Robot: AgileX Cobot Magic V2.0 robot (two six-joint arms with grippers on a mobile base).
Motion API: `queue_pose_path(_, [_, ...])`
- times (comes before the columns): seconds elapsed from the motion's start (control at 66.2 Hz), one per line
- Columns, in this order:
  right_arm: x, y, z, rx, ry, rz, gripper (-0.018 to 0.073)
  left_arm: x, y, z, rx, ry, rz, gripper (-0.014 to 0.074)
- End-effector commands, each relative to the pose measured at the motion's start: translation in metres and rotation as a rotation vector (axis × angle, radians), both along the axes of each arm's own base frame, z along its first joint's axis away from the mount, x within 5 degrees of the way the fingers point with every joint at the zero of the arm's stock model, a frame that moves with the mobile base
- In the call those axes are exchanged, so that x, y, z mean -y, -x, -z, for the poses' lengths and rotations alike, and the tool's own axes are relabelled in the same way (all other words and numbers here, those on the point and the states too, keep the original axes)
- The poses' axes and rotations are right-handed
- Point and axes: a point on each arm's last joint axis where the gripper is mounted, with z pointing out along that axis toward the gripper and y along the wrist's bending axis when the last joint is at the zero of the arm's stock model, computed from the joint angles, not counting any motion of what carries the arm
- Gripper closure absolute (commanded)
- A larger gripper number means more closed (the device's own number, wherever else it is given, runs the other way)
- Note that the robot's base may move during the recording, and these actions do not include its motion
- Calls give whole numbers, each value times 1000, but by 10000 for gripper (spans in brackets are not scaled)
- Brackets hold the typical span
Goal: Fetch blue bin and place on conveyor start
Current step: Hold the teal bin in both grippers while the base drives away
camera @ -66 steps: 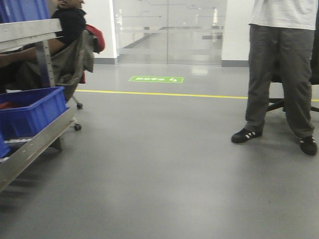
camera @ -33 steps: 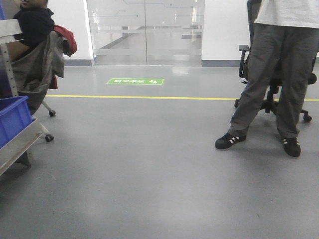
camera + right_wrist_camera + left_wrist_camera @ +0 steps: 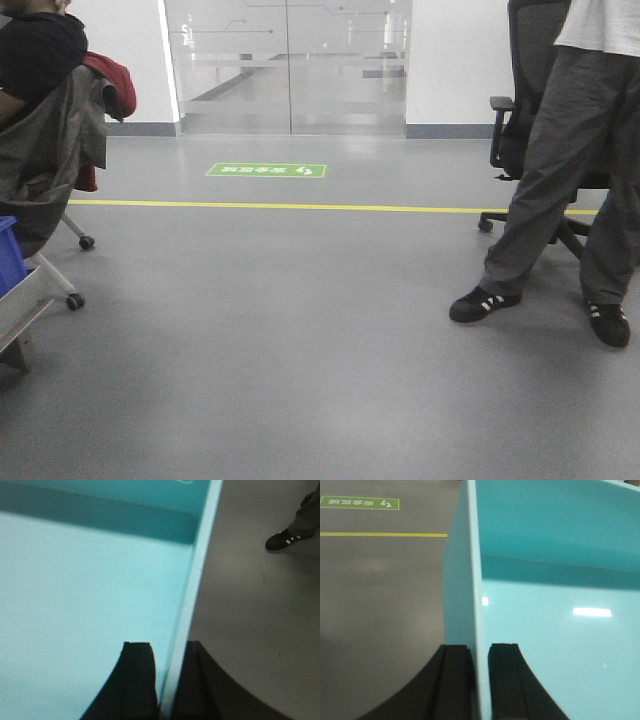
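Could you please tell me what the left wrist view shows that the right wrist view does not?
Only the left wrist view shows the green floor sign and the yellow line, with the left hand clamped over one wall of the blue bin. Only the right wrist view shows a black shoe with white stripes and the right hand clamped over the opposite wall. Both share the bin's pale interior and grey floor beside it.

We find only one piece of lettering, a green floor sign [image 3: 266, 171] left of centre in the upper part of the front view. The same green floor sign [image 3: 359, 503] lies in the upper left corner of the left wrist view. It bears white Chinese characters beside a white arrow-like mark. They are too small for us to read.
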Motion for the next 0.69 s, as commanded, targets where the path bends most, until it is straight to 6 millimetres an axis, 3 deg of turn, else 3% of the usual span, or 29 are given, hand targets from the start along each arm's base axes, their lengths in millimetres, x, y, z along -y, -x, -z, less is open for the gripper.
queue_pose_path(0.0, [5,2,-7,44,35,2,711,0,7,-15,88,49,7,708])
queue_pose_path(0.68, [4,2,-7,51,33,2,711,0,7,-15,88,49,7,708])
